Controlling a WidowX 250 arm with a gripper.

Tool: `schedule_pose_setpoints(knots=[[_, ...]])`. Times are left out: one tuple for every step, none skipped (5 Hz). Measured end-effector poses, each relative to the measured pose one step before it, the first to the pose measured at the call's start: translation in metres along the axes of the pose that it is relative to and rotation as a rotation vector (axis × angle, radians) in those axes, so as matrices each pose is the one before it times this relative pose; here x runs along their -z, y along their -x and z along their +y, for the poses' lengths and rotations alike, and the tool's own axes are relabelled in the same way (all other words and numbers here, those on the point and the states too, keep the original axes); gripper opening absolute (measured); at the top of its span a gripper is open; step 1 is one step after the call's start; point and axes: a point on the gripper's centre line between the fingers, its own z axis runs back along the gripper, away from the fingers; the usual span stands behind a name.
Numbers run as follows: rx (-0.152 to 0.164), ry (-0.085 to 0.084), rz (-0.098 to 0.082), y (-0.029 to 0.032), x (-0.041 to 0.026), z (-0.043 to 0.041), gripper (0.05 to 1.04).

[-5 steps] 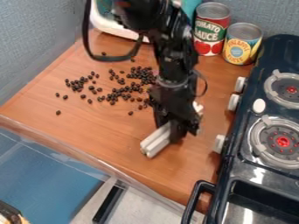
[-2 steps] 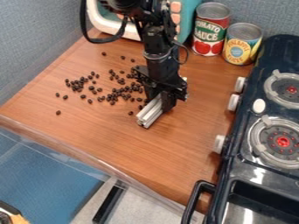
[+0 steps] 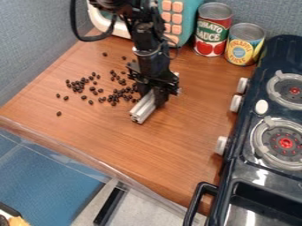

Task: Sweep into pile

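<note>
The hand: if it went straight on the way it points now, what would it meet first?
Probably the wooden tabletop, by way of the pale bar in the hand. The bar may already touch the wood; depth is unclear. The dark beans look beside that line.

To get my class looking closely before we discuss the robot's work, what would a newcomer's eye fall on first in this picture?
Probably the scatter of small dark beans on the wooden table, with the black gripper at its right side in the picture, holding a pale bar. Next, perhaps, the dark stove with its red-centred burners along the right, and two bright cans at the back.
</note>
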Motion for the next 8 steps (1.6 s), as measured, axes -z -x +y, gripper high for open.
schedule_pose_setpoints(knots=[[-0.0451, -0.0021, -0.0068, 0.0029, -0.00071, 0.01462, 0.39], [-0.0128, 0.0023, -0.0047, 0.00136, -0.00036, 0.00648, 0.39], [-0.0396, -0.0034, -0.0085, 0.00413, -0.00235, 0.01904, 0.39], [-0.015, -0.0031, 0.0047, 0.00476, -0.00086, 0.01366, 0.39], [-0.041, 0.0042, 0.0037, 0.00435, -0.00327, 0.02058, 0.39], [-0.0348, 0.0022, 0.0063, 0.00483, -0.00077, 0.0153, 0.39], [-0.0285, 0.0005, 0.0005, 0.00431, -0.00176, 0.01431, 0.39], [-0.0339, 0.0018, -0.0004, 0.00469, -0.00261, 0.01385, 0.39]])
